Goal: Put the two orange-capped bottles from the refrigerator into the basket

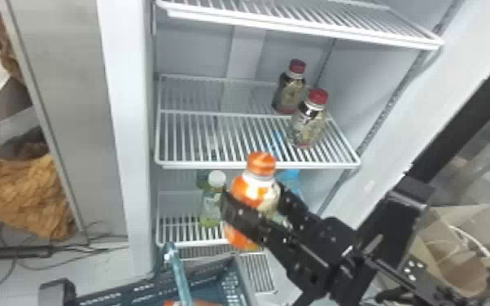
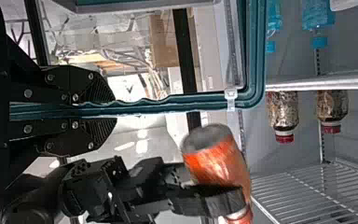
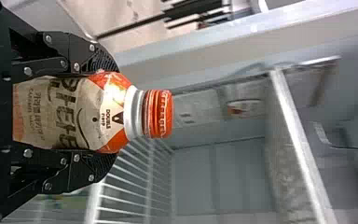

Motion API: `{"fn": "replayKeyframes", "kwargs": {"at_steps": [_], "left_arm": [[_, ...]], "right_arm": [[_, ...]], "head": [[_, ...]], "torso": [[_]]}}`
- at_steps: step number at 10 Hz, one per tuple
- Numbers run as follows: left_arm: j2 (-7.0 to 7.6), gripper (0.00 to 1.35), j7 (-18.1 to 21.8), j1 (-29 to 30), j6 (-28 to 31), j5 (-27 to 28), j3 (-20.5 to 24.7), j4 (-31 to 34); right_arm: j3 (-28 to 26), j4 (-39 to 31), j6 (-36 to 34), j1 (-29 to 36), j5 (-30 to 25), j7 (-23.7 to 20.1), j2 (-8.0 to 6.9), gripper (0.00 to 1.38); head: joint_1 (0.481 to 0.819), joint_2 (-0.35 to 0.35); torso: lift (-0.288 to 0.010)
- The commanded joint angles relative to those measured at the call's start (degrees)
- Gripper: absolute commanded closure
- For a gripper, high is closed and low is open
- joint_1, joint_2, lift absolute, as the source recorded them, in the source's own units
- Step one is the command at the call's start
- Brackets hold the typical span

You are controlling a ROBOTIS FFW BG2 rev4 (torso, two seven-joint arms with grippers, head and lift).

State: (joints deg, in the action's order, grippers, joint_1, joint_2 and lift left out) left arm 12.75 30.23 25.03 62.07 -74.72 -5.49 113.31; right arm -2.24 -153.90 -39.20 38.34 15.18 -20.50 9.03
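Observation:
My right gripper [image 1: 257, 198] is shut around the body of an orange-capped bottle [image 1: 254, 188], upright before the refrigerator's lower shelves, right of and above the teal basket [image 1: 238, 280]. Between the same right gripper [image 3: 108, 114] the bottle [image 3: 74, 112] has its label and cap in plain sight. Something orange [image 1: 199, 303] shows inside the basket at the bottom edge. In the left wrist view my left gripper [image 2: 109, 110] is shut on the basket's teal bar [image 2: 168, 103], and the held bottle [image 2: 219, 163] hangs beside that bar.
Two red-capped bottles [image 1: 311, 120] stand on the middle shelf [image 1: 215, 164]. A white-capped green bottle [image 1: 212, 203] and blue-tinted bottles [image 1: 291, 179] are lower down. Cardboard boxes [image 1: 456, 244] lie at the right, and a dark bracket-like piece [image 1: 57, 291] is at bottom left.

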Motion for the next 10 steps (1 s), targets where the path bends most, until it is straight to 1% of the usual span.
{"fn": "replayKeyframes", "kwargs": {"at_steps": [1, 3, 4, 5, 7, 9, 10], "left_arm": [[0.09, 1.21, 0.00, -0.14, 0.08, 0.00, -0.11, 0.10], [0.09, 1.21, 0.00, -0.28, 0.08, 0.11, -0.23, 0.10], [0.09, 1.21, -0.08, -0.28, 0.08, 0.11, -0.11, 0.10], [0.17, 1.21, -0.08, -0.28, 0.08, 0.23, -0.23, 0.10], [0.17, 1.21, -0.08, -0.42, 0.22, 0.23, -0.23, 0.10], [0.26, 1.21, -0.08, -0.56, 0.36, 0.23, -0.34, 0.10], [0.26, 1.21, -0.08, -0.56, 0.36, 0.23, -0.34, 0.10]], "right_arm": [[-1.41, -0.29, -7.06, 0.19, -0.78, -1.73, -0.24, 0.87], [-3.01, -0.01, -13.95, -0.09, -0.90, -4.37, -0.42, 0.87], [-3.36, 0.69, -17.05, -0.23, 0.02, -4.81, -0.24, 0.87], [-3.47, 1.82, -19.58, -0.79, 1.62, -5.34, 0.11, 0.87], [-3.13, 4.91, -25.91, -3.61, 3.22, -8.06, 1.25, 0.87], [-2.90, 5.61, -30.27, -4.45, 2.65, -8.50, 1.52, 0.87], [-2.56, 6.88, -31.67, -5.29, 2.76, -8.68, 1.69, 0.87]], "head": [[0.695, -0.290], [0.695, -0.305], [0.695, -0.316], [0.695, -0.327], [0.695, -0.328], [0.695, -0.320], [0.695, -0.326]], "torso": [[-0.040], [-0.040], [-0.040], [-0.040], [-0.040], [-0.040], [-0.040]]}}
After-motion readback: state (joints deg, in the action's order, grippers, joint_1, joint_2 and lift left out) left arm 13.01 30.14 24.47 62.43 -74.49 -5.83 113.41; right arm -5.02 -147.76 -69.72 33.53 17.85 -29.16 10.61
